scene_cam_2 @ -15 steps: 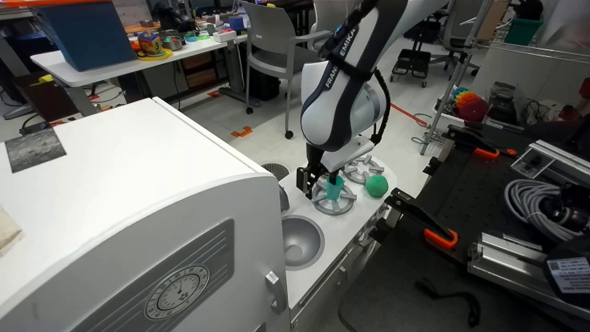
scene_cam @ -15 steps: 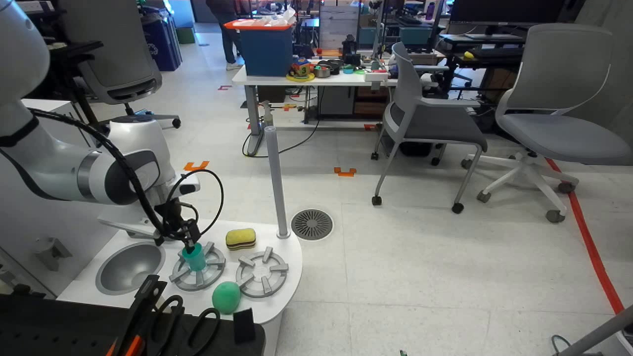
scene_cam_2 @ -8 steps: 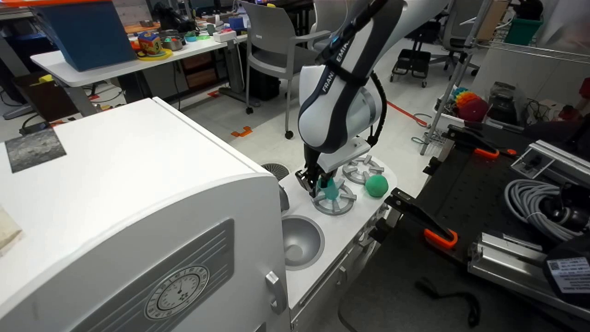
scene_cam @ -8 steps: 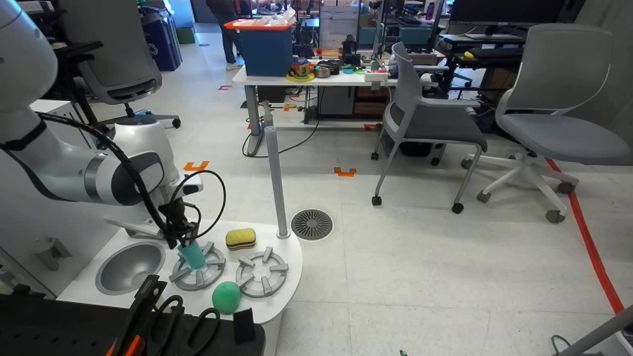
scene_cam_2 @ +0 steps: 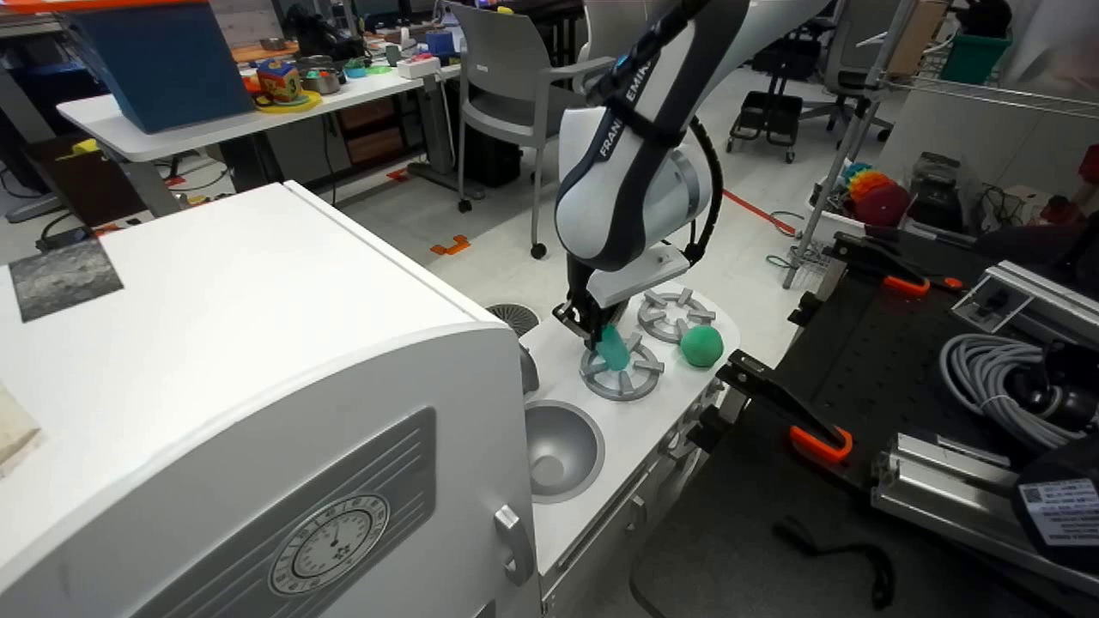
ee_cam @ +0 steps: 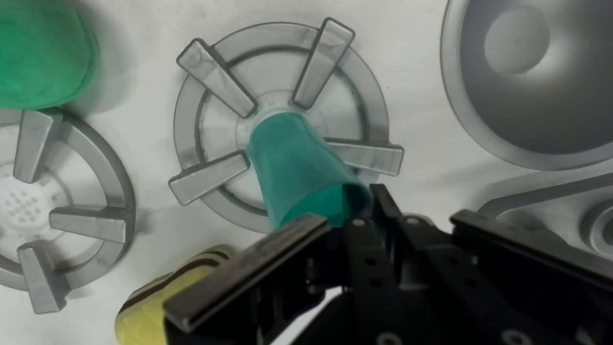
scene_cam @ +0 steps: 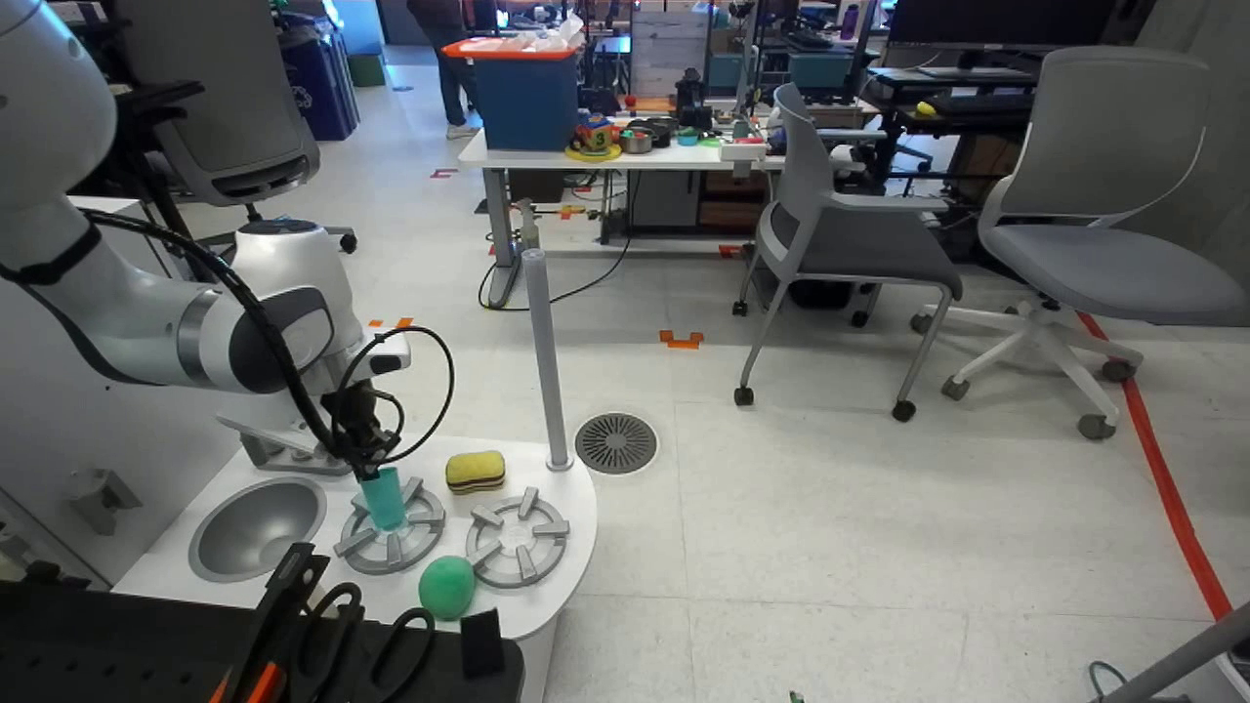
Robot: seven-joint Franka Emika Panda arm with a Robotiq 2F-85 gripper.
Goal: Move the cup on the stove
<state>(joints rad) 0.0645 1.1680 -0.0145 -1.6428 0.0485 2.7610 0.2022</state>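
Below the gripper pinching it, the cup leans over the burner; released at this slant, it could topple.

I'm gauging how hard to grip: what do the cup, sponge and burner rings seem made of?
Cup: probably plastic, smooth, with a faint sheen; even teal colour and a thin rim.
Sponge: likely foam, matte; dark side stripes suggest layers.
Burner rings: perhaps moulded plastic, satin grey; faint streaks show on the spokes, but metal is possible.
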